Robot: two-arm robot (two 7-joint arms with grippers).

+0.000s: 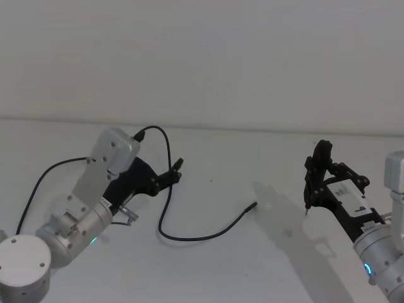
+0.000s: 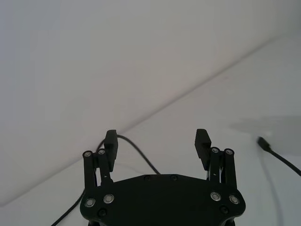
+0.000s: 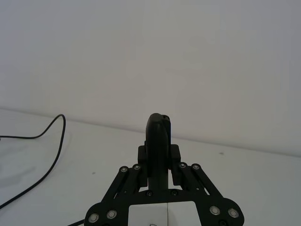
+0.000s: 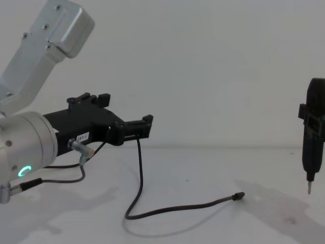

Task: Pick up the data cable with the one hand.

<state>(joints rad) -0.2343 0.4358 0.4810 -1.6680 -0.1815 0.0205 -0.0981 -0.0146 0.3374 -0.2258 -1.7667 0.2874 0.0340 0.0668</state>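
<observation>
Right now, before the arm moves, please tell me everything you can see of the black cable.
The cable is a thin, black, flexible cord lying loose on the white table. From a small plug at its free end it curves left, then bends back toward the wall and passes close by the open left gripper, which has not clamped it. The right gripper, shut on a pointed tool, is well apart.

Long thin black data cable, curved across the centre of the frame, plug laid on the white desk right of centre, far stretch raised past the black angular left claw, held centre left, jaws spread apart
</observation>
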